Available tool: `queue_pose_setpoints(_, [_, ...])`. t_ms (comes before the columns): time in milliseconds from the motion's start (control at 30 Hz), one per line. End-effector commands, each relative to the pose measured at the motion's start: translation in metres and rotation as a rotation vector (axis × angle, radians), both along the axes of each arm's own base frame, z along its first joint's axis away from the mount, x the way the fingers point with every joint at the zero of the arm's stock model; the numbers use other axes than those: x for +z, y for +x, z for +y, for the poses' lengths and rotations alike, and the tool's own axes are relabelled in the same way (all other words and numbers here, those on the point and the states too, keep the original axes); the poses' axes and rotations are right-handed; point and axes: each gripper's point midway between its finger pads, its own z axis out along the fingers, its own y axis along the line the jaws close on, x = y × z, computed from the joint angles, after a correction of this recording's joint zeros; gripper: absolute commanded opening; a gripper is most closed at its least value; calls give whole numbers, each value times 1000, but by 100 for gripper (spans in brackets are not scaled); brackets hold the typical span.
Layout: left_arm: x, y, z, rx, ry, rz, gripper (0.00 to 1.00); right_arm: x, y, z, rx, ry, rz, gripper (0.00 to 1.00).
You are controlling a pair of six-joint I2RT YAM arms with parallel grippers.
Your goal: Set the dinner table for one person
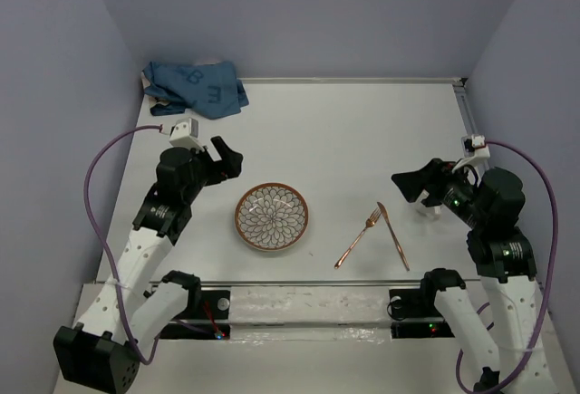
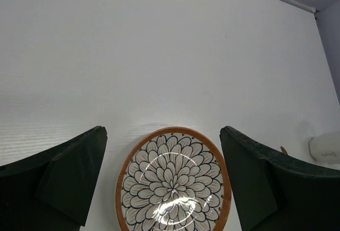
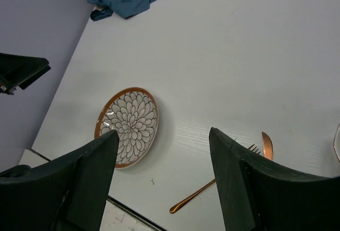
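Hovering above the dinner table, both grippers are empty with jaws apart. The left gripper hangs near the left edge, jaws wide, tabletop below them and the plate just at their near side. The right gripper hangs near the right edge, just beyond the fork and knife. A blue cloth lies in the far left corner.

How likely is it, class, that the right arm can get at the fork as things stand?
Probably yes: the fork lies near the open right end effector with nothing between; only the knife sits close beside it.
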Motion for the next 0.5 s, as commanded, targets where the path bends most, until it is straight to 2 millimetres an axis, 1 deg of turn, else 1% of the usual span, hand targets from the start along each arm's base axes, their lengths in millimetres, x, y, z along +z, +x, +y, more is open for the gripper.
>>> queue_pose_setpoints(0, [32,18,5,35,-17,-78,99,7,5,1,10,-1,-54,76])
queue_pose_setpoints(67, [37,27,6,38,-40,-79,99,6,6,1,8,3,-56,76])
queue_pose_setpoints(100, [46,33,7,45,-53,-91,99,6,7,1,8,7,-57,76])
queue_pose_setpoints(133, [38,42,7,52,-60,-65,99,5,7,2,14,8,-60,76])
queue_pose_setpoints(167, [51,54,11,82,-91,-101,99,0,10,2,14,11,-56,76])
queue_pose_setpoints(200, [52,62,16,123,-106,-100,99,-2,11,2,14,9,-52,76])
queue_pose_setpoints(233, [46,77,21,163,-112,-93,99,-7,13,1,5,6,-45,76])
queue_pose_setpoints(267, [51,90,39,252,-124,-110,99,-8,14,0,0,3,-44,76])
queue_pose_setpoints(300, [37,104,45,288,-120,-78,99,-10,16,-1,-8,1,-41,76])
queue_pose_setpoints(333, [35,115,51,319,-118,-78,99,-10,18,-2,-14,0,-46,76])
queue_pose_setpoints(367, [32,127,62,374,-100,-80,99,-13,19,-1,-14,7,-39,76])
queue_pose_setpoints(400, [25,137,66,399,-85,-58,99,-13,19,-1,-12,13,-38,76])
queue_pose_setpoints(433, [13,155,70,423,-65,-25,99,-12,21,2,0,20,-44,76])
queue_pose_setpoints(467, [7,164,77,455,-46,-15,99,-15,21,4,9,31,-34,76])
